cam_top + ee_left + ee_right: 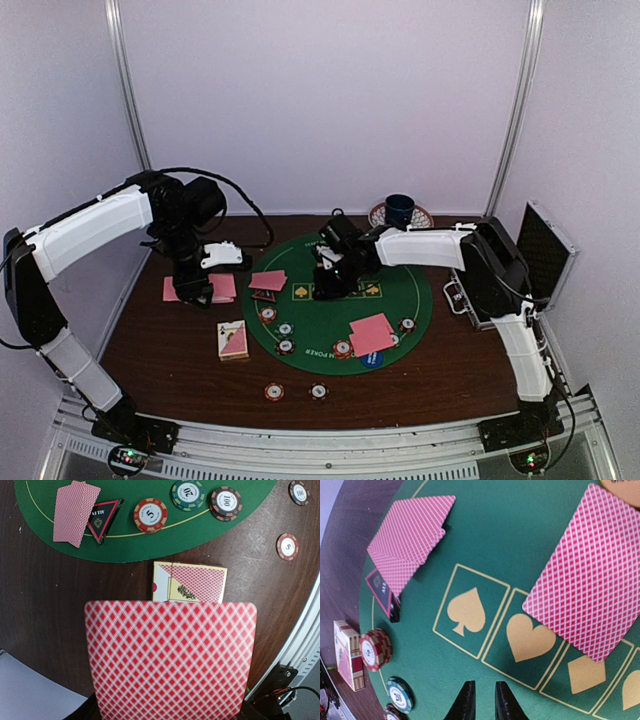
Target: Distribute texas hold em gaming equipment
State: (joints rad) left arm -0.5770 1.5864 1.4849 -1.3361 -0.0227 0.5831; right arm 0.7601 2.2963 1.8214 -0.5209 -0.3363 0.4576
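On the left side of the bench (150, 350), the left gripper (193, 290) is clamped on a pink-backed deck of cards (170, 662), held above the wood near a card box (190, 582). Just right of it, on the green mat (310, 310), 2 dealt cards (75, 512) overlap a black triangle marker (103, 519), with 3 chips (150, 515) alongside. Farther right, the right gripper (483, 700) hovers beside the printed spade, its jaws nearly together and empty, near 1 card (585, 575) lying askew across the suit boxes. My worry is that this card sits crooked; a careless nudge could slide it further, or the clamped deck could fan and shed extra cards.
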